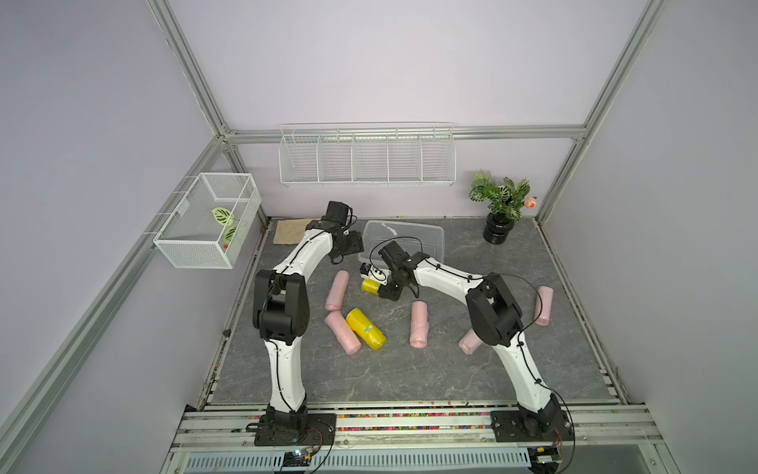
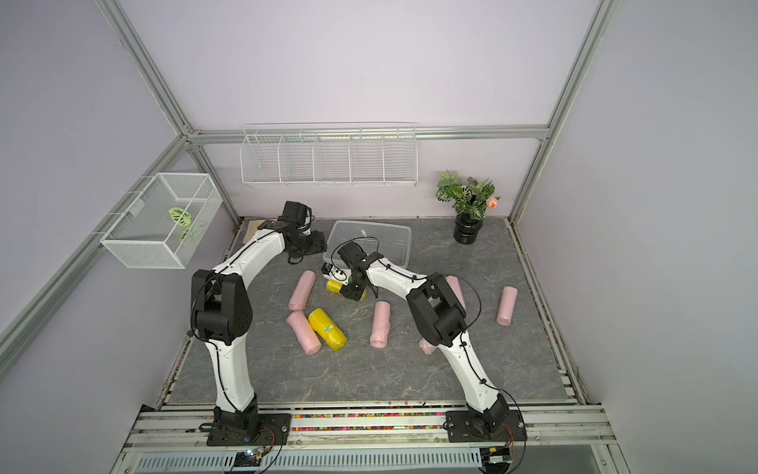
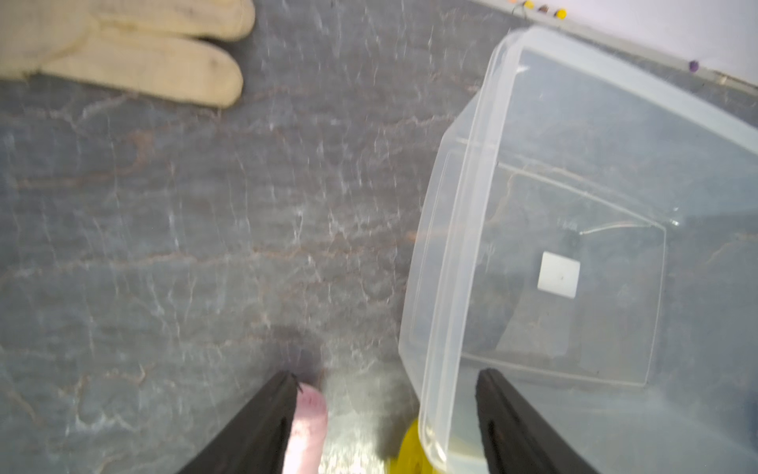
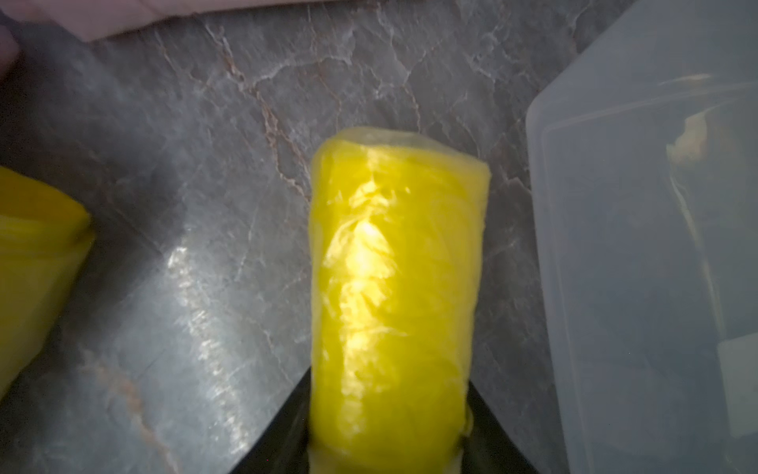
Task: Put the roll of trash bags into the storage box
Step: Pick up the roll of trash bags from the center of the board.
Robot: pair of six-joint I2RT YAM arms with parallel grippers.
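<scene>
R pincer [image 4: 387,394] tight on yellow trash-bag roll [image 4: 398,266], beside storage box [image 4: 656,246]; L pincer [image 3: 388,373] wide apart, empty.

Bright top views, blurred wrist views, tabletop [image 4: 197,287] glare

The right claw [image 1: 378,287] is covering one end of a yellow roll [image 1: 368,286] that is lying on the gray surface [image 1: 410,369], just beside the clear box [image 1: 434,242].
</scene>
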